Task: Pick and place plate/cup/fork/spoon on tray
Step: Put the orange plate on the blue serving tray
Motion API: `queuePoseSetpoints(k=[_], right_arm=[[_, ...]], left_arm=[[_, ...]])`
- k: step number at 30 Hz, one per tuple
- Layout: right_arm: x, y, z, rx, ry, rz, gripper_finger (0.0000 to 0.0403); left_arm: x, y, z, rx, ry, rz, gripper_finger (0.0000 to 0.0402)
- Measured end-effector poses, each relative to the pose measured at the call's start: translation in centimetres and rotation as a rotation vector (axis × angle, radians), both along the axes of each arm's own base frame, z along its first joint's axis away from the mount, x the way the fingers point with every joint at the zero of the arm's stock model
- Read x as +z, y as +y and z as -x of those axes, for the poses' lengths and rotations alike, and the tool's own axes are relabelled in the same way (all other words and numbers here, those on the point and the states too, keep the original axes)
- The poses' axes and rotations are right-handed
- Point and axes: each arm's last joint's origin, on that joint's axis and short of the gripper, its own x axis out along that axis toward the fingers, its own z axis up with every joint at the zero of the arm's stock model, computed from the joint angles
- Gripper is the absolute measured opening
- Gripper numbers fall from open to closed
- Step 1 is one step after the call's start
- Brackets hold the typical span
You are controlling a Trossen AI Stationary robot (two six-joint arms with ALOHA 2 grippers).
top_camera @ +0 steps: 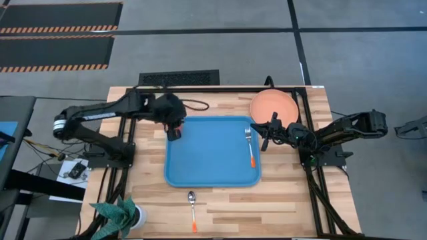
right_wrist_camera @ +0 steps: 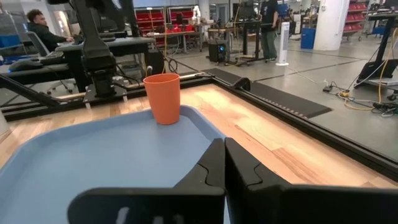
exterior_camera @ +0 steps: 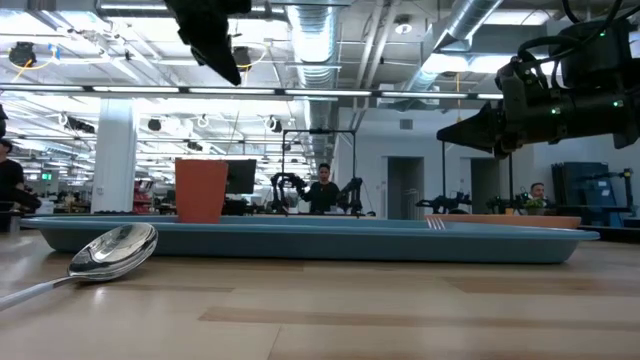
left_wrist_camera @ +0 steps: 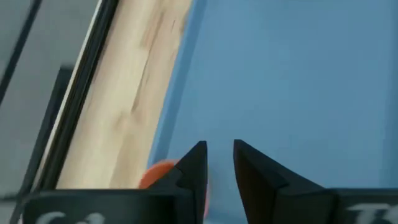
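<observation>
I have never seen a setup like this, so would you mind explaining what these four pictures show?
Two dark robot arms work at a wooden table. One camera looks straight down, one sits at tabletop height, and one rides on each wrist. The blue tray holds the orange cup in a corner and the fork near its opposite edge. The plate and the spoon lie on the wood. The left end effector is nearly shut above the cup; the right end effector is shut, holding nothing.
</observation>
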Motion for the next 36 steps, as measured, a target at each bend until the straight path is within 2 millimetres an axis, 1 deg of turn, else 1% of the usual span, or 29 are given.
queuePoseSetpoints(k=[3,6,10,14,18,22,27,32,36], right_arm=[[0.0,0.0,0.0,0.000,0.000,0.000,0.0011],[0.0,0.0,0.0,0.000,-0.001,0.000,0.0011],[0.1,0.0,-0.1,0.000,-0.005,-0.002,0.0011],[0.0,0.0,-0.2,0.000,0.010,-0.019,0.0011],[-0.3,0.0,-0.2,-0.001,0.046,-0.025,0.0011],[-0.5,-0.1,-0.2,-0.031,0.059,-0.026,0.0011],[-0.7,-0.4,0.0,-0.131,0.084,-0.035,0.0033],[-1.1,-0.5,0.1,-0.189,0.107,-0.073,0.0066],[-1.0,-0.6,-0.5,-0.210,0.145,-0.082,0.0086]], left_arm=[[-0.7,-1.1,0.8,-0.040,-0.084,0.007,0.0048],[-2.1,-2.2,1.5,-0.074,-0.123,0.026,0.0035],[-4.6,-3.6,2.1,-0.111,-0.169,0.051,0.0020],[-7.6,-5.4,3.1,-0.163,-0.212,0.108,0.0007],[-10.2,-7.3,4.0,-0.220,-0.345,0.162,0.0001],[-12.2,-8.4,5.1,-0.242,-0.469,0.227,0.0001],[-14.3,-9.0,6.6,-0.284,-0.595,0.262,0.0000],[-16.6,-8.3,8.1,-0.241,-0.690,0.292,0.0000],[-17.8,-7.7,9.0,-0.227,-0.734,0.302,0.0000]])
